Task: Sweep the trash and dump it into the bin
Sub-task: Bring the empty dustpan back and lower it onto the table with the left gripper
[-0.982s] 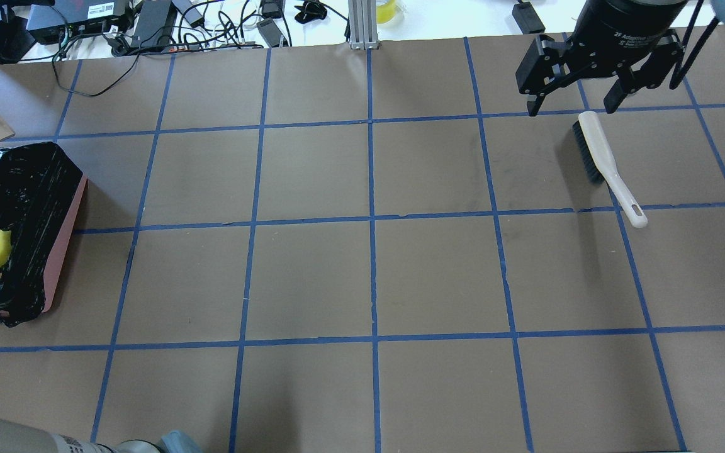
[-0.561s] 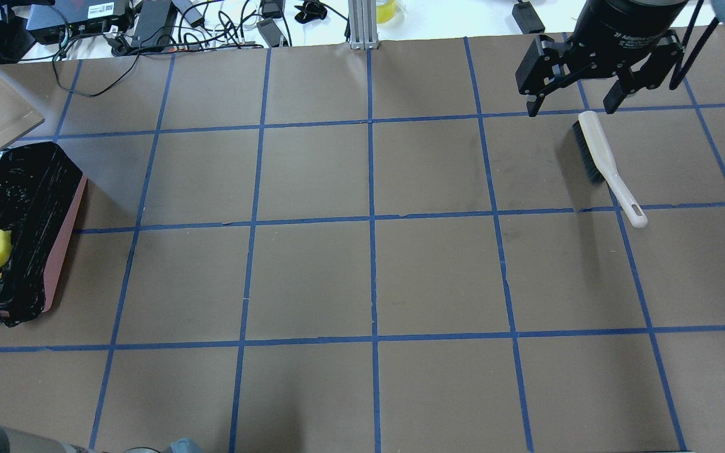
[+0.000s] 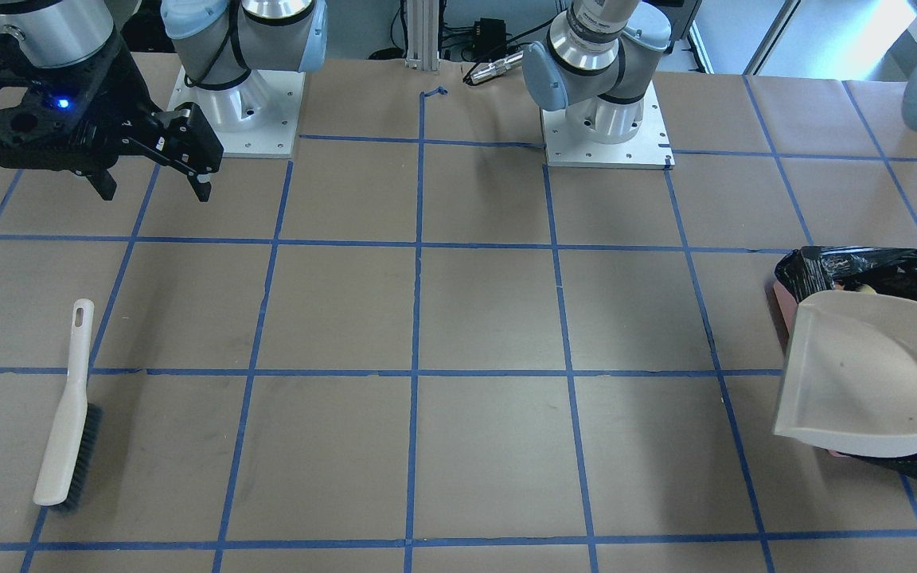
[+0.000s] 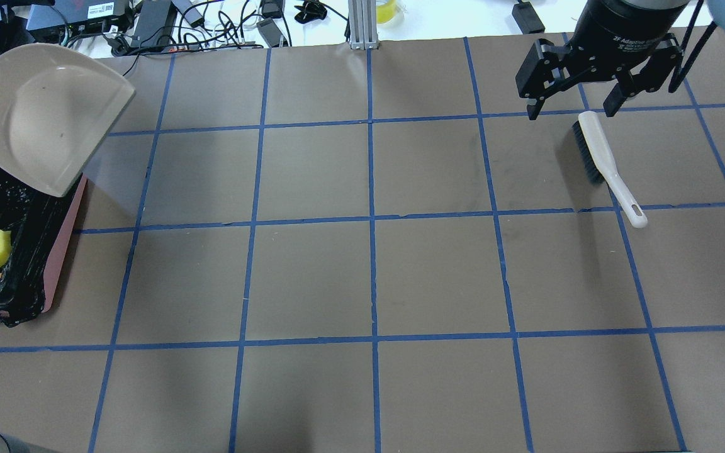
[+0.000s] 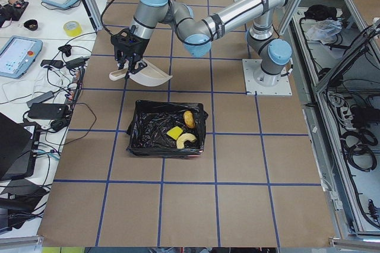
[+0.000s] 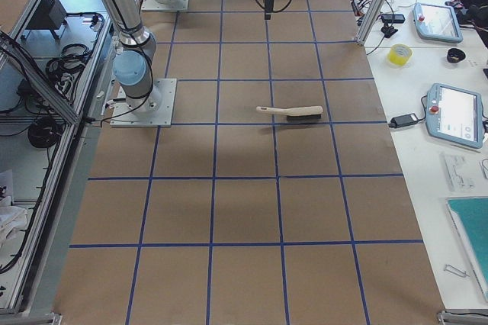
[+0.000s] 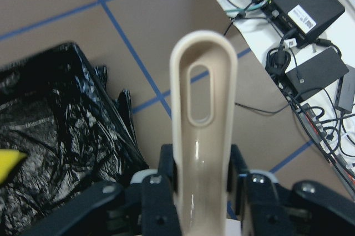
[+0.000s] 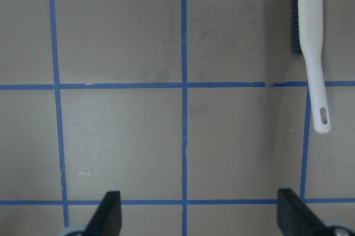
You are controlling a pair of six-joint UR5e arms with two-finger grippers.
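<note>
We see the brush lying flat on the brown table, dark bristles along its left side, its white handle ending in a hanging hole. Below and left of the brush, the right gripper hangs above the blue tape lines, fingertips spread wide apart.

Stands on the tabletop as a pink-sided bin with crinkled black liner; holds golden-brown lump, yellow sponge scrap, curved crust piece, clustered together.
</note>
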